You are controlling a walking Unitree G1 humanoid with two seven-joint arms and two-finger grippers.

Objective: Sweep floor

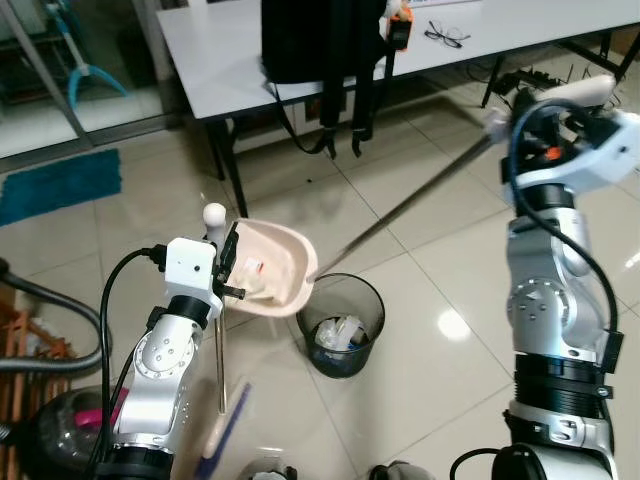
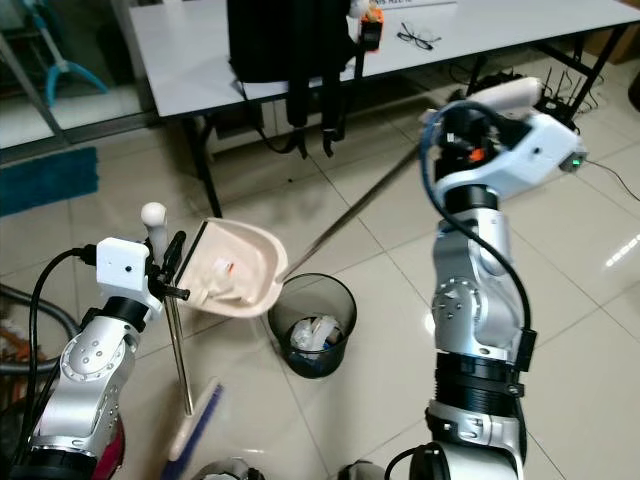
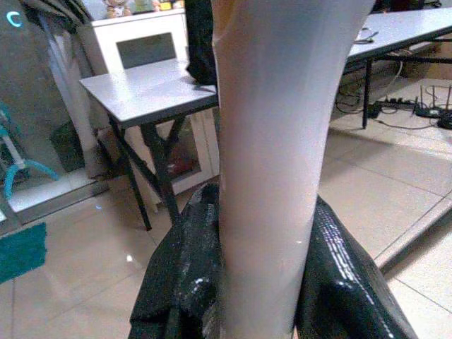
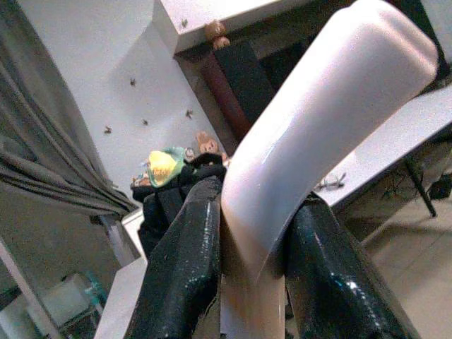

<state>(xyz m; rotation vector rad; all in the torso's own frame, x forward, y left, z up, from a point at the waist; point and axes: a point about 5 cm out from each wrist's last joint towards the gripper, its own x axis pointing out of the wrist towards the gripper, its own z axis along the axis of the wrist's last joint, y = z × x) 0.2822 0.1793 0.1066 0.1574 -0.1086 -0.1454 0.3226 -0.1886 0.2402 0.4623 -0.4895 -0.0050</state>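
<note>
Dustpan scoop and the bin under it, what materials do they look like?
Dustpan: looks like cream moulded plastic, smooth, slightly glossy, with rounded edges. Wastebasket: probably black metal mesh; the wall shows a fine see-through grid, but plastic cannot be ruled out.

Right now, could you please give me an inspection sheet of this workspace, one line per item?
Surface: glossy beige tiled floor.
Job's things: cream dustpan holding scraps, tilted above black mesh bin; long broom handle; brush lying on the floor.
Clutter: black backpack and glasses on white table.
End effectors: left end effector shut on the broom's handle; right end effector shut on the dustpan's grip.
Cables: bundle under the table.
Surroundings: teal mat.
</note>
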